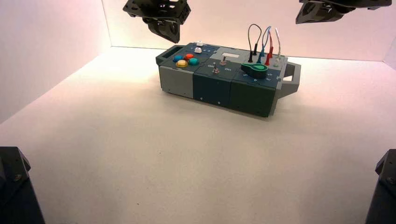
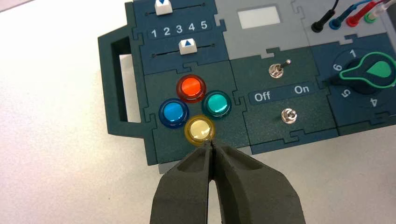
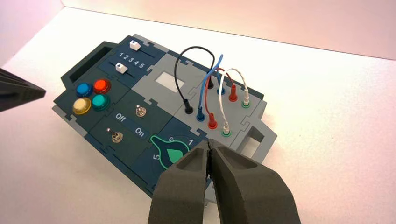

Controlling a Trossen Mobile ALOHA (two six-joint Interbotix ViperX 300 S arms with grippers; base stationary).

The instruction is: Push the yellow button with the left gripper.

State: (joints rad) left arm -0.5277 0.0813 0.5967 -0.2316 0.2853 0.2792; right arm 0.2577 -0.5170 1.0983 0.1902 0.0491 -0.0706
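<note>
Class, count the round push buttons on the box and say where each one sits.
4, clustered near the box's left end: red at the back, blue on the left, teal on the right, yellow at the front. None appears hidden.

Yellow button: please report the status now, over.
Left pincer shut, hovering over left end of box, not touching yellow button. Right pincer shut, raised near right end. Nothing visibly blocking.

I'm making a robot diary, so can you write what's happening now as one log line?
left tool: shut, above box, near yellow button | right tool: shut, raised, idle
</note>
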